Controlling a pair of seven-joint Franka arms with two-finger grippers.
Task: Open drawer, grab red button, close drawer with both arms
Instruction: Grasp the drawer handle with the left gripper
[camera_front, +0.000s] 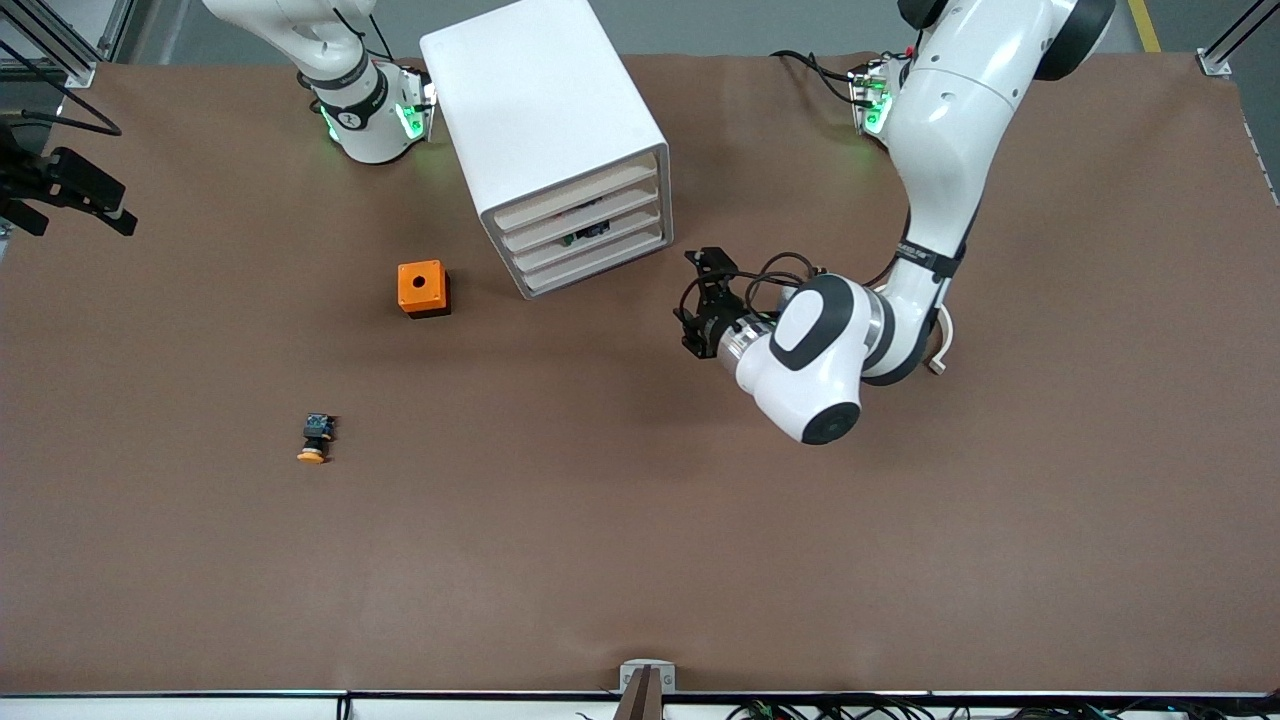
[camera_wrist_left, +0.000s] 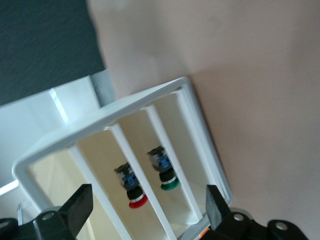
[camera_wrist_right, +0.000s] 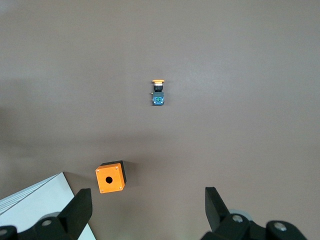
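Observation:
The white cabinet (camera_front: 545, 110) stands between the two arm bases, and its stacked drawers (camera_front: 592, 243) are all pushed in. In the left wrist view the red-capped button (camera_wrist_left: 135, 192) lies inside the cabinet (camera_wrist_left: 185, 87), seen through the gap between two cream slats. My left gripper (camera_front: 692, 300) hovers just off the cabinet's front, pointing at the slats, and it is open and empty (camera_wrist_left: 149, 207). My right gripper (camera_wrist_right: 149, 205) is open and empty, waiting high above the table off to one side of the cabinet.
A green-capped button (camera_wrist_left: 167, 179) lies in the slot beside the red one. An orange cube with a round hole (camera_front: 423, 288) sits beside the cabinet, toward the right arm's end. A yellow-orange-capped button (camera_front: 316, 440) lies nearer the front camera.

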